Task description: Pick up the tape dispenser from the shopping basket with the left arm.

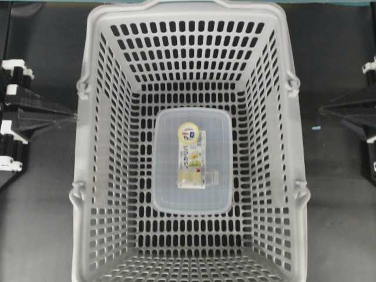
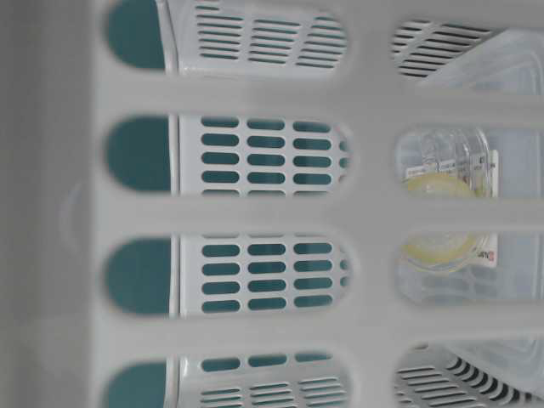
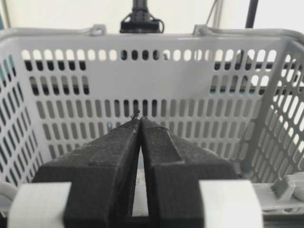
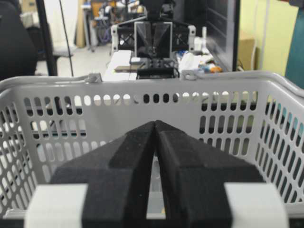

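We are seeing the tape dispenser point(image 1: 192, 155) lying lengthwise on a clear box point(image 1: 167, 194) mid-basket point(image 1: 94, 70), seemingly equidistant from both grippers, left gripper point(image 1: 73, 116) and right gripper point(image 1: 322, 110) pinched closed outside the walls.

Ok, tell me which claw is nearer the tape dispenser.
Left, though only slightly. The left claw sits shut just outside the shopping basket wall, left of the tape dispenser. The right claw sits shut outside the opposite wall, a little farther off.
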`<control>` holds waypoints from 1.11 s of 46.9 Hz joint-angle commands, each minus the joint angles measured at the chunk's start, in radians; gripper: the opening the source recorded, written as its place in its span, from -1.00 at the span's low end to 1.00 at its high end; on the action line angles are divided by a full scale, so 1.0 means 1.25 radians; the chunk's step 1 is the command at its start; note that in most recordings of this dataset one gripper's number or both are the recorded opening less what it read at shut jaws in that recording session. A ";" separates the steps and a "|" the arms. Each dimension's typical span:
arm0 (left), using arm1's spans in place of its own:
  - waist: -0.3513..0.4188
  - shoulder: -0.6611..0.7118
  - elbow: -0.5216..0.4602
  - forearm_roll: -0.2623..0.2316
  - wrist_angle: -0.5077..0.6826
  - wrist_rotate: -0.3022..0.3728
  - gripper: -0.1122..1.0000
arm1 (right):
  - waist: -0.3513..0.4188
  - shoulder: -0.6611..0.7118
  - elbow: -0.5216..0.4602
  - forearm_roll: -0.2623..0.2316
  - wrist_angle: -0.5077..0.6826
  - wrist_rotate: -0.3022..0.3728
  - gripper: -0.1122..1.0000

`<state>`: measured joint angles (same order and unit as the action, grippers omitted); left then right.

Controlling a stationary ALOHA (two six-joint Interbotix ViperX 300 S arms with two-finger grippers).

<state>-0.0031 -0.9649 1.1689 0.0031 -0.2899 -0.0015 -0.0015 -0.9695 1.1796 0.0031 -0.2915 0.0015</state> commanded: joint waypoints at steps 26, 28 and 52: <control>-0.072 0.461 -0.555 0.032 0.620 -0.099 -0.80 | 0.000 0.001 -0.059 0.005 0.275 0.023 -0.80; -0.072 0.492 -0.587 0.032 0.663 -0.099 -0.80 | 0.000 0.001 -0.059 0.005 0.277 0.022 -0.80; -0.083 0.665 -0.706 0.032 0.749 -0.113 0.38 | 0.000 -0.010 -0.059 0.005 0.256 0.026 0.62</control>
<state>-0.0951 -0.1473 0.3206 0.0399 0.6381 -0.1411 -0.0031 -0.9817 1.1290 0.0061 0.0430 0.0337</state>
